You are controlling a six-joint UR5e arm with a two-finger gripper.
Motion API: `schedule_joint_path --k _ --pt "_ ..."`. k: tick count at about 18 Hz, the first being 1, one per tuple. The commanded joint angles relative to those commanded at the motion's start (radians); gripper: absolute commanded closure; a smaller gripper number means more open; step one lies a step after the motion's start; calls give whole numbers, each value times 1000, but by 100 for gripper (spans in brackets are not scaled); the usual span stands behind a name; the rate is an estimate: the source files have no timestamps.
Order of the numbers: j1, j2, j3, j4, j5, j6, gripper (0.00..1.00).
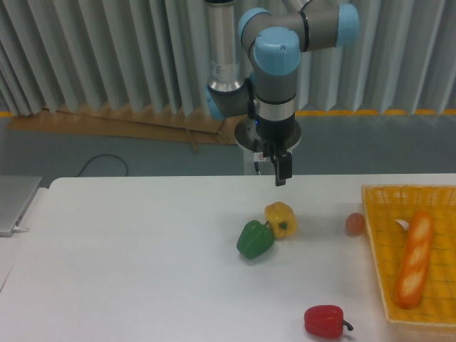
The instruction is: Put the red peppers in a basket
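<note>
The red pepper (pixel 325 320) lies on the white table near the front edge, with its dark stem pointing right. The yellow-orange woven basket (pixel 375 246) stands at the right edge of the table, just right of the pepper and partly cut off by the frame. My gripper (pixel 278 171) hangs above the table's far edge, well behind the red pepper and high above it. Its dark fingers point down, look open, and hold nothing.
A green pepper (pixel 255 239) and a yellow pepper (pixel 281 219) touch each other mid-table, below the gripper. A small pinkish-orange round fruit (pixel 355 224) sits beside the basket's left wall. A baguette (pixel 414 258) lies inside the basket. A grey laptop (pixel 16 202) rests at the far left.
</note>
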Motion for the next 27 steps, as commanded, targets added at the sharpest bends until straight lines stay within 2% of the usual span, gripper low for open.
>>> schedule_joint_path --k 6,10,15,23,27 --pt "8 -34 17 12 0 -56 0" --pt "11 -34 18 41 10 -61 0" --pt "40 -34 24 38 13 -63 0" --pt "41 -33 21 37 2 -66 0" --pt "38 -37 27 40 -1 -151 0"
